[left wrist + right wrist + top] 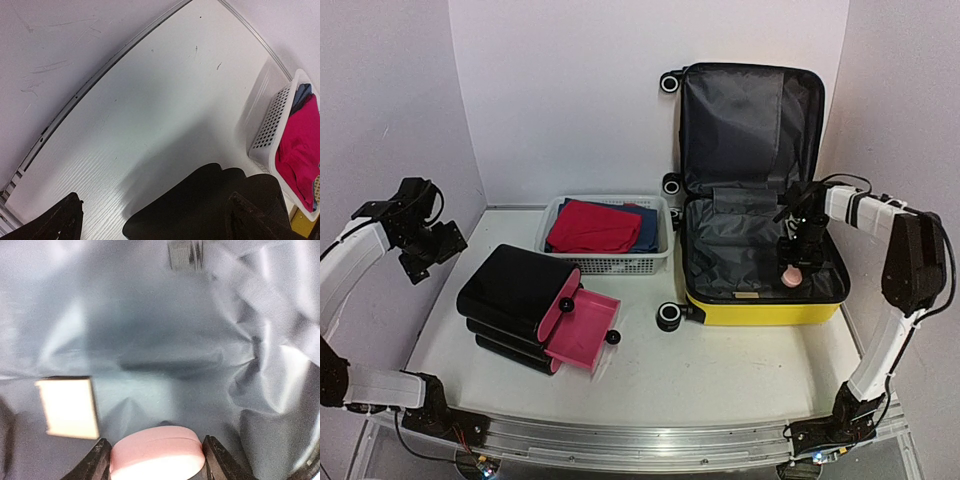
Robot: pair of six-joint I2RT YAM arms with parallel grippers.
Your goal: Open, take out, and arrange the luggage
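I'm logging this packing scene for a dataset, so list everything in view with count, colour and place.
Yellow hard-shell suitcase: one, yellow, dark grey lining, open, right rear
Pink round flat container: one, pink, inside the suitcase
White mesh plastic basket: one, white, centre rear
Red folded cloth: one, red, in the basket
Dark blue folded cloth: one, blue, in the basket
Black case with pink ends: one, left of centre, pink drawer pulled out
Left gripper: one, black, open, far left
Right gripper: one, black, closed around the container
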